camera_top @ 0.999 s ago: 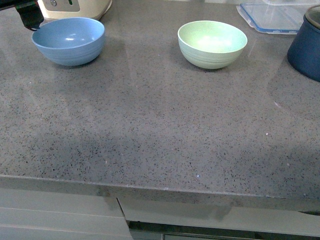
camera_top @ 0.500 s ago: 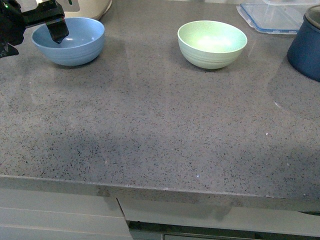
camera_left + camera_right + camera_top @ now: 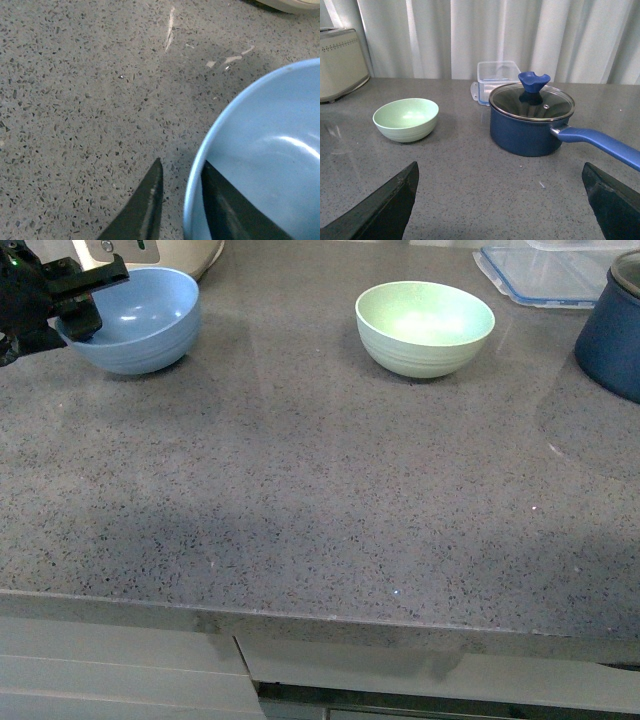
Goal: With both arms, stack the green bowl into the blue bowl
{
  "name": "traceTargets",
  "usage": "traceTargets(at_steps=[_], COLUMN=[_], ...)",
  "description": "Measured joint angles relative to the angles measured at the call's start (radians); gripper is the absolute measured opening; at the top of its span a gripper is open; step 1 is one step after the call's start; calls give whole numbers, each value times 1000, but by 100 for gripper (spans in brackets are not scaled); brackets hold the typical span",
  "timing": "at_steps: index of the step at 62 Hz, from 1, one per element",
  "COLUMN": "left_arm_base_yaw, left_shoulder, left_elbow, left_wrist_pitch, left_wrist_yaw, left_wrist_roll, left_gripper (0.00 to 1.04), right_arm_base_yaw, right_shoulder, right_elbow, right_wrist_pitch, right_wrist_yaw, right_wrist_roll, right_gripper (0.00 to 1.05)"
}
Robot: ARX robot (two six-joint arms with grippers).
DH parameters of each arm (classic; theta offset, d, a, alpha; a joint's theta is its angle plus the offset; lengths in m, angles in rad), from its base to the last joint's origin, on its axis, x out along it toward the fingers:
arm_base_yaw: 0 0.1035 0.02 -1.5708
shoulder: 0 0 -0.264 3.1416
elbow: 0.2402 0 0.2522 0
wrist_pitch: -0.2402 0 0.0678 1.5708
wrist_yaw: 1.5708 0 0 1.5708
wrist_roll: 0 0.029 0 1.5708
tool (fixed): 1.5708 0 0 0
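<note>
Front view: the left gripper (image 3: 76,302) sits at the left rim of the blue bowl (image 3: 140,325), well to the left of the green bowl (image 3: 425,328) on the speckled grey countertop (image 3: 300,490). The right arm is out of view. Both bowls are empty. A navy saucepan (image 3: 612,340) stands to the right of the green bowl, with a clear lidded box (image 3: 540,275) behind and to its left.

Left wrist view: the gripper (image 3: 182,162) straddles the blue bowl's (image 3: 265,160) rim, with one finger (image 3: 145,205) outside and the other inside against the wall. The gap is narrow, but I cannot tell whether the rim is pinched. For a good hold, the rim should seat deep between the pads before any lift, and the bowl should stay level.

Right wrist view: the right gripper (image 3: 500,172) is spread wide and holds nothing. It hovers in front of the green bowl (image 3: 406,119), which is upright and empty. The saucepan (image 3: 530,127) to the right of it has its glass lid on. Its contents are unclear, and its handle could snag a careless approach. The clear box (image 3: 497,75) behind looks empty.
</note>
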Motion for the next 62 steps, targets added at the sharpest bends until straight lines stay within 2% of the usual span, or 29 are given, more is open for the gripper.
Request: traceTargets(at_steps=[6,11,40,62], left_arm_base_yaw=[-2,-6,-119,-175], left_shoulder=[-6,-19,-59,27], left_elbow=[-8,-10,68,167], left_wrist_pitch=[5,7,-27,-66], left_wrist_yaw=[0,-1,-6,-7], left_wrist_roll=[-16,-20,-31,-75], left_gripper=[11,4,4,4], right_arm_base_yaw=[0,0,0,0], right_shoulder=[0,0,0,0], right_elbow=[0,0,0,0], right_wrist_pitch=[0,0,0,0], right_wrist_yaw=[0,0,0,0], right_wrist_roll=[0,0,0,0], right_gripper=[95,95,95,95])
